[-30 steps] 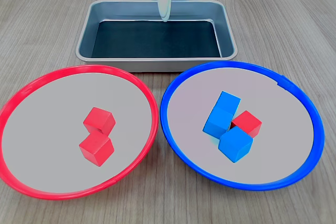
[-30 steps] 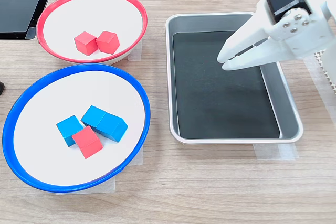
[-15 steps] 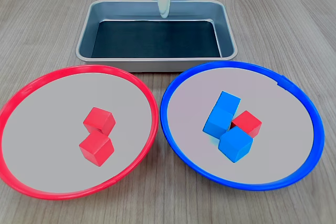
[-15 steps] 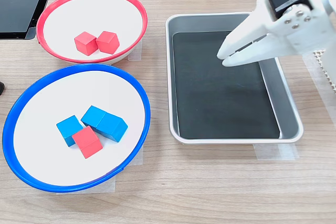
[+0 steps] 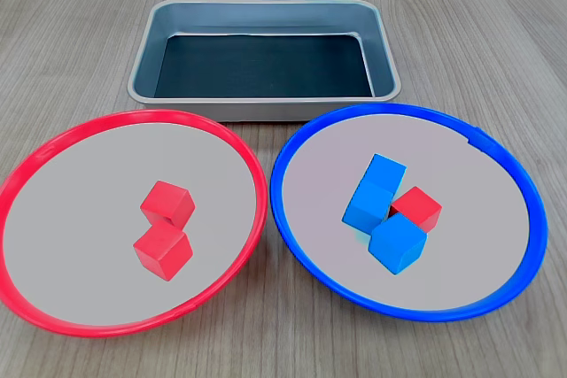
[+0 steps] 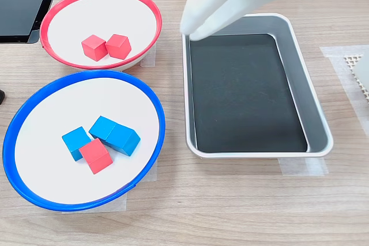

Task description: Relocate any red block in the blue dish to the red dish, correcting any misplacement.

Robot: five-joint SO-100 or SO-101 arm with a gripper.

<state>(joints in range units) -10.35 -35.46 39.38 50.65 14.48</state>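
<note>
Red dish (image 5: 53, 152), left in the first exterior view: two red cubes (image 5: 165, 229) lie touching near its middle, correctly placed. Metal tray (image 5: 142, 64), far centre on the counter (image 5: 71, 24): nothing shows in it but a dark liner. Blue dish (image 5: 297, 135), right in the first exterior view: the red block (image 5: 417, 209) sits just right of centre, wedged against blue cubes (image 5: 379, 204); one blue cube touches its left side, another its near corner.

Handling, as I judge it: the red block looks small, rigid and light, with smooth flat faces, so it should neither crush nor sag but could slip or twist under an off-centre squeeze. Its free faces are the far and right ones; I would take hold across whichever opposite pair clears the blue neighbours, probably after turning my pincer (image 6: 193, 29) to match the block's diagonal set.

My pincer appears only in the second exterior view, blurred, above the tray's far-left corner, well apart from the block. It carries nothing; whether its jaws are parted I cannot tell. The arm behind it is cut off by the frame. The block's faces against the blue cubes are hidden.
</note>
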